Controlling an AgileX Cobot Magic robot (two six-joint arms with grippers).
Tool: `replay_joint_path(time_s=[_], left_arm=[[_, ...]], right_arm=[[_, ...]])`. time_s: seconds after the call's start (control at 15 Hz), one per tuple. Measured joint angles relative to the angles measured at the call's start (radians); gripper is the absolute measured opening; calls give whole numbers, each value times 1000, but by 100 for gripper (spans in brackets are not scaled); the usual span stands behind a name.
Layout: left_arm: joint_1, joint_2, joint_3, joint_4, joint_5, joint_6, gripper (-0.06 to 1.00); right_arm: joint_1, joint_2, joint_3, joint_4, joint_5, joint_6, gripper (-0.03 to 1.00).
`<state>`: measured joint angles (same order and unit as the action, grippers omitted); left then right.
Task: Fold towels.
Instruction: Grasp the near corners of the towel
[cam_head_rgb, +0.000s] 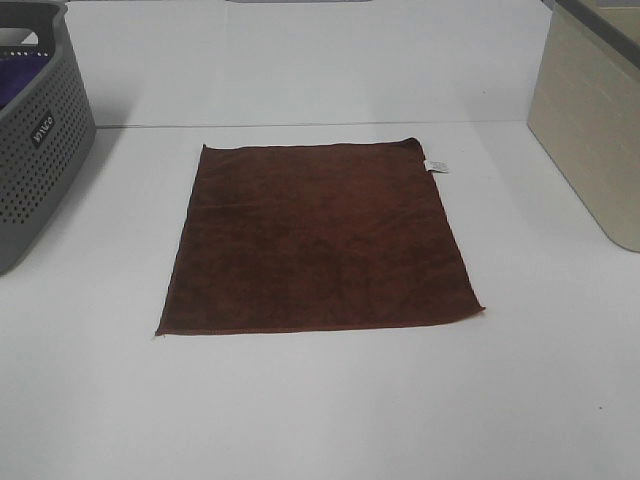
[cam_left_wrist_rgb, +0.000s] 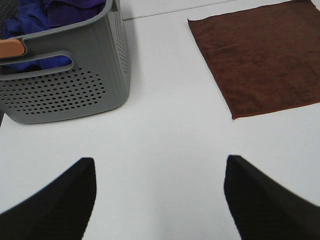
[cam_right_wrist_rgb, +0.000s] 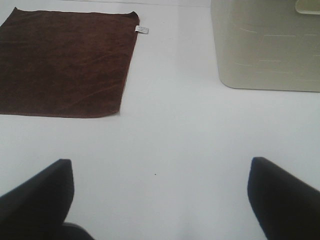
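Note:
A dark reddish-brown towel (cam_head_rgb: 318, 240) lies spread flat and square in the middle of the white table, with a small white tag (cam_head_rgb: 437, 166) at its far right corner. The exterior high view shows neither arm. In the left wrist view my left gripper (cam_left_wrist_rgb: 159, 192) stands open over bare table, with the towel (cam_left_wrist_rgb: 257, 57) some way off from it. My right gripper (cam_right_wrist_rgb: 161, 195) is open too, nothing between its fingers, and the towel (cam_right_wrist_rgb: 65, 62) with its tag (cam_right_wrist_rgb: 142, 29) lies apart from it.
A grey perforated basket (cam_head_rgb: 35, 130) stands at the table's left edge, seen close in the left wrist view as a basket (cam_left_wrist_rgb: 70, 85) holding purple and blue fabric (cam_left_wrist_rgb: 35, 17). A beige bin (cam_head_rgb: 590, 125) stands at the right, also in the right wrist view (cam_right_wrist_rgb: 265, 45).

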<state>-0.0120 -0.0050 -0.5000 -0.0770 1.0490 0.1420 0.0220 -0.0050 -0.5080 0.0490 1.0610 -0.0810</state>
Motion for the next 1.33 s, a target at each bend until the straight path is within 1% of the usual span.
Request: replay_joint_path(time_s=[1.33], left_arm=[[0, 0, 0, 0, 0, 0, 67]], right_arm=[[0, 0, 0, 0, 0, 0, 90]])
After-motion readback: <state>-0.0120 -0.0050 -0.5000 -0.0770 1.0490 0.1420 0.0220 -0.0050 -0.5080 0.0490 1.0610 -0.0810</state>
